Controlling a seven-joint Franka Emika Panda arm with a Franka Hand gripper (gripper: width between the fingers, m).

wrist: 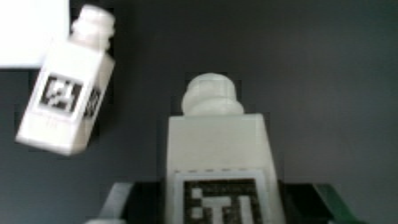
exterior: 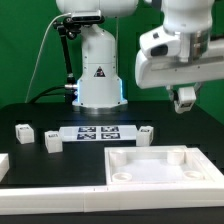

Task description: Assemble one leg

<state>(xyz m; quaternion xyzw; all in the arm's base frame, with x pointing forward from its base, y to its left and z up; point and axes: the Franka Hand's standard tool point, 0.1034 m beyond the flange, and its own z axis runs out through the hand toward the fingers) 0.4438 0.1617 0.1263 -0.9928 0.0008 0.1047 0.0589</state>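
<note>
While your hand (exterior: 184, 98) hangs above the tabletop (exterior: 40, 115), it is clamped on the leg (wrist: 217, 140) | peg end outward | second leg (wrist: 68, 85) lies tilted nearby, not touching.

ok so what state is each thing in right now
tool: shut on the held leg, above the table
held leg: gripped, peg pointing away from the tool
loose leg: lying on the table, untouched
base: flat on the table, visible pockets empty
</note>
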